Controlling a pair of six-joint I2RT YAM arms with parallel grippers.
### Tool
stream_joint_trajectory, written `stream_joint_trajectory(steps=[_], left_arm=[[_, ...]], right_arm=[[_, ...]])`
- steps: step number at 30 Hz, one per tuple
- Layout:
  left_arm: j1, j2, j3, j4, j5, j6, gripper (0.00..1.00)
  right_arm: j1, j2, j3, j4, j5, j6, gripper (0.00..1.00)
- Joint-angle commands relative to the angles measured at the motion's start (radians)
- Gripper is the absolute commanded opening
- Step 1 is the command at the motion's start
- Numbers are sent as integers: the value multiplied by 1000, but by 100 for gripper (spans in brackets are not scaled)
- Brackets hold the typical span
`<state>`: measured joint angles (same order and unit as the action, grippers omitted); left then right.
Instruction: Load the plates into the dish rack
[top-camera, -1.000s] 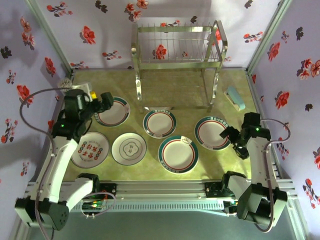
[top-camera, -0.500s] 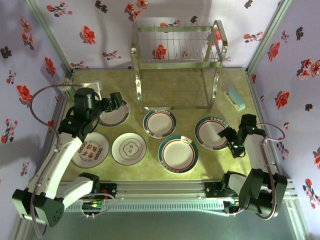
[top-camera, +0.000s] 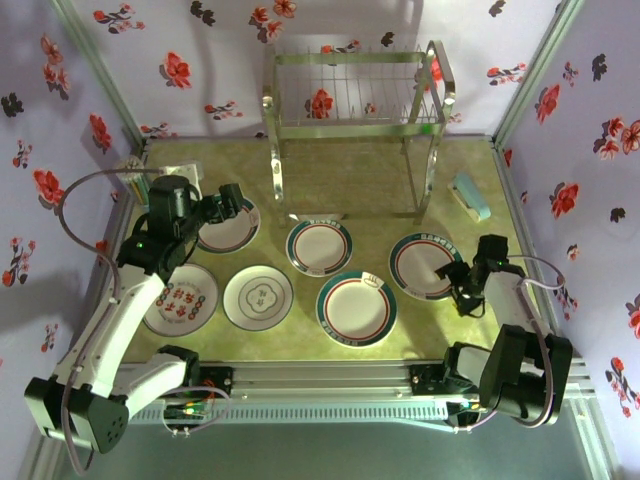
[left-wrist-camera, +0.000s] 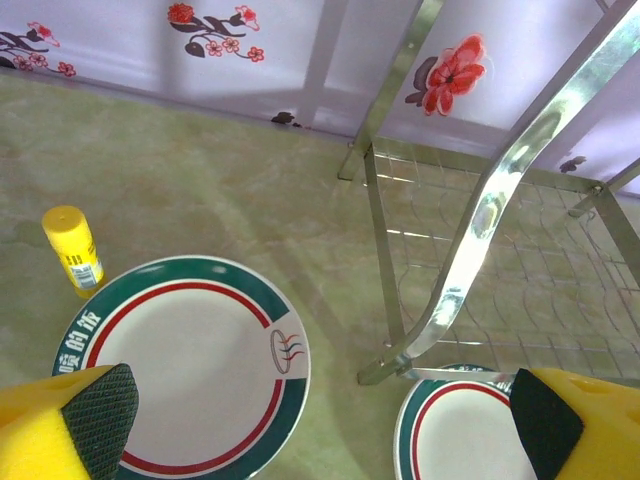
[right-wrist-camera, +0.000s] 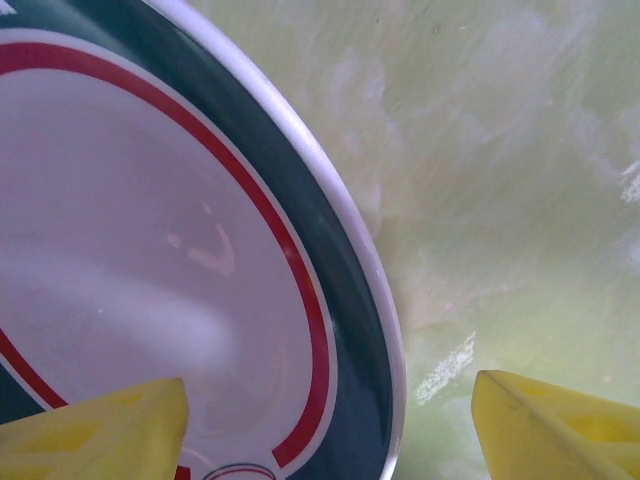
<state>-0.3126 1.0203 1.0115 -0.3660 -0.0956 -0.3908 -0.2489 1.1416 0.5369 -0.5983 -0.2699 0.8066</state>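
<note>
Plate (right-wrist-camera: 150, 240) rim lies between parted, empty fingers (right-wrist-camera: 100, 430) of the right end effector (right-wrist-camera: 330, 385); left end effector (left-wrist-camera: 322, 400) hangs wide open, empty.

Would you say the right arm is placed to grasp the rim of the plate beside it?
Probably yes: the right gripper straddles the rim of the plate, jaws open, nothing else between them.

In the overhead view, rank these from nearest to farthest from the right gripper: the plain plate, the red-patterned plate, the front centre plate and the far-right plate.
1. far-right plate, at the right gripper, rim between its fingers.
2. front centre plate, left of it.
3. plain plate, left of centre.
4. red-patterned plate, far left.
</note>
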Motion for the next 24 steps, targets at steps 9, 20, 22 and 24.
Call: stream_joint_trajectory(steps=[9,20,22,24], left_arm=[[1,23,6,7,-39,-17,100],[8,25,6,-2,-45,-23,100],[9,23,7,-2,-44,-23,100],[9,24,9,-2,-45,-24,100]], right_arm=[[-5,-14,-60,76,2,36,69],[-9,-37,-104,141,-22,53,54],[-12,-48,-110,149,-25,54,52],[-14,-59,-117,158,-30,55,49]])
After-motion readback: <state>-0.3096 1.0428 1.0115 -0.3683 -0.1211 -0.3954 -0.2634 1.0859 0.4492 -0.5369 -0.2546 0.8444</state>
